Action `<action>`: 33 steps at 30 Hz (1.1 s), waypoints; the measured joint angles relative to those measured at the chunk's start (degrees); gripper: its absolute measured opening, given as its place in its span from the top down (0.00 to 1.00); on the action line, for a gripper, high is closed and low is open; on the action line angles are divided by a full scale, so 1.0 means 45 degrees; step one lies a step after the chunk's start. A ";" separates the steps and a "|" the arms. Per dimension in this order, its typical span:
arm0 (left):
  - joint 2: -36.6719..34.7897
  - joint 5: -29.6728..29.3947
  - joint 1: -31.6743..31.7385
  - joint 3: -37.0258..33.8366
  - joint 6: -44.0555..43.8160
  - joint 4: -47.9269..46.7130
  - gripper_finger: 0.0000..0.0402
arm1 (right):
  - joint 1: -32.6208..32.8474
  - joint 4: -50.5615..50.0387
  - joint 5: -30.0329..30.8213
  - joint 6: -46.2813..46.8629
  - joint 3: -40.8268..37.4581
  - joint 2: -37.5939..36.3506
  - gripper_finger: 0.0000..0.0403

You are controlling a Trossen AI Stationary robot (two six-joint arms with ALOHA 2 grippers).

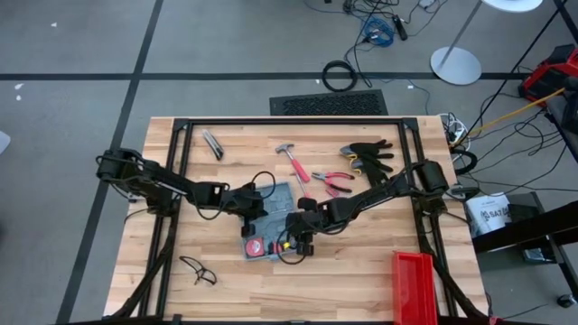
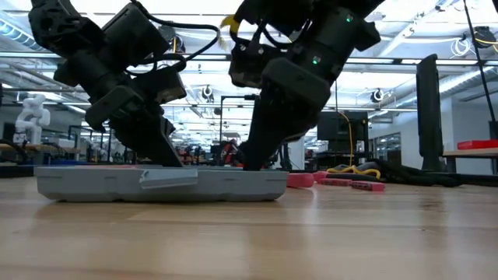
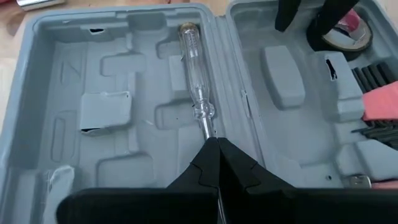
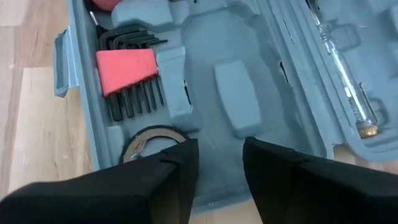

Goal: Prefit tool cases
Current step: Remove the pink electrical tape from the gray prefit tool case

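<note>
Mid-surface, the tool case [image 1: 271, 221] lies open; left hand [image 3: 214, 146] is pinched on the clear-handled screwdriver [image 3: 194, 74], seating it. Right hand [image 4: 219, 158] hovers spread over the other half, so next probably means pressing it home.

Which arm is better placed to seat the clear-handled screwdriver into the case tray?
Left, probably. The left gripper is shut on the screwdriver shaft, right over the open tool case. The right gripper is open over the other half, near the hex keys.
</note>
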 joint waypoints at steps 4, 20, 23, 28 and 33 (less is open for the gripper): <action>-0.0024 -0.0171 0.0000 -0.0010 0.0000 0.0000 1.00 | 0.0000 -0.0002 -0.0002 0.0052 0.0005 0.0034 0.73; -0.0015 -0.0331 0.0000 -0.0025 -0.0108 -0.0005 1.00 | 0.0092 -0.0288 -0.1153 -0.0177 -0.0014 0.0005 0.73; -0.0011 -0.0335 -0.0010 -0.0029 -0.0314 -0.0005 1.00 | 0.0079 -0.0227 -0.1654 -0.0281 -0.0015 0.0010 0.73; -0.0010 -0.0340 -0.0010 -0.0029 -0.0321 -0.0005 1.00 | 0.0079 -0.0186 -0.1575 -0.0216 -0.0007 0.0090 0.74; -0.0010 -0.0470 -0.0026 -0.0039 -0.0316 -0.0046 1.00 | 0.0030 -0.0056 -0.1529 -0.0203 0.0048 0.0671 0.84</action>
